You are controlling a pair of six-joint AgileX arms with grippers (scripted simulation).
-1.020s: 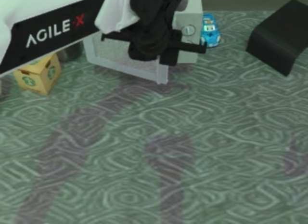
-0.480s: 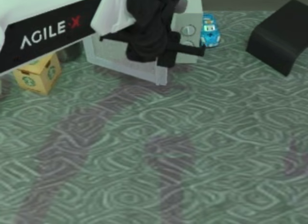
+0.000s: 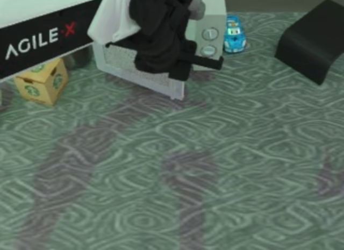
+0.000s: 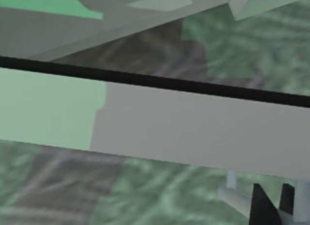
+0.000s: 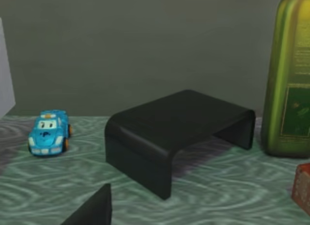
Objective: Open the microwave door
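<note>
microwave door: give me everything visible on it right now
The microwave door is a flat pale white-grey panel with a speckled grey mesh window, swung partly open, its free edge angled out toward the table's front. Its slim handle shows in the left wrist view. The left hand sits over the free edge; contact is hidden. The pale green interior shows behind.

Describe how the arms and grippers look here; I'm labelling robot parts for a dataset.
The left arm is white with a black band bearing "AGILE X" in white letters, the X red. Its wrist and left gripper are black and blocky, with slim straight black fingers; black tips show in its wrist view. Of the right arm only a dark angular corner shows.
</note>
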